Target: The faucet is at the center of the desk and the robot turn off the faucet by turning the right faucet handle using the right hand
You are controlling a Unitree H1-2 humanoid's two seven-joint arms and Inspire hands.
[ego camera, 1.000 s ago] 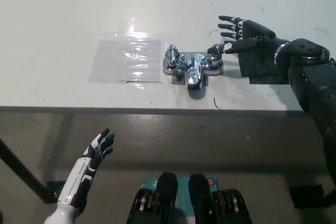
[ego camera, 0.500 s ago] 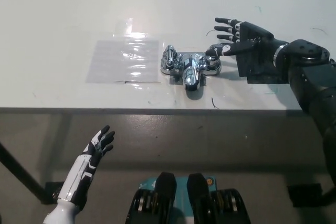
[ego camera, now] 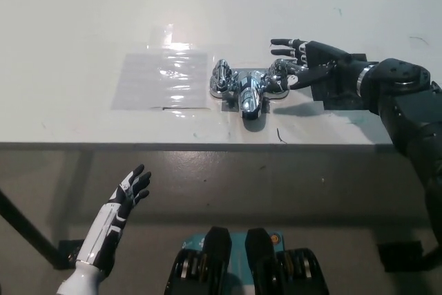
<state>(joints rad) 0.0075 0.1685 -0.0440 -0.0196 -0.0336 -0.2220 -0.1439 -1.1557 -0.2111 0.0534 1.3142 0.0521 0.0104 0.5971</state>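
The black right robot hand reaches onto the right faucet handle with fingers spread, not visibly closed round it. The one chrome faucet, with two handles, sits mid-tabletop beside one clear plastic sheet. No readable writing. The white left robot hand hangs open below the tabletop edge.

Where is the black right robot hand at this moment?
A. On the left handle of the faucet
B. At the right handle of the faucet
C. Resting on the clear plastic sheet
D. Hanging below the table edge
B: the black right robot hand reaches in from the right, fingers at the right handle of the chrome faucet; the white left robot hand is open below the table edge.
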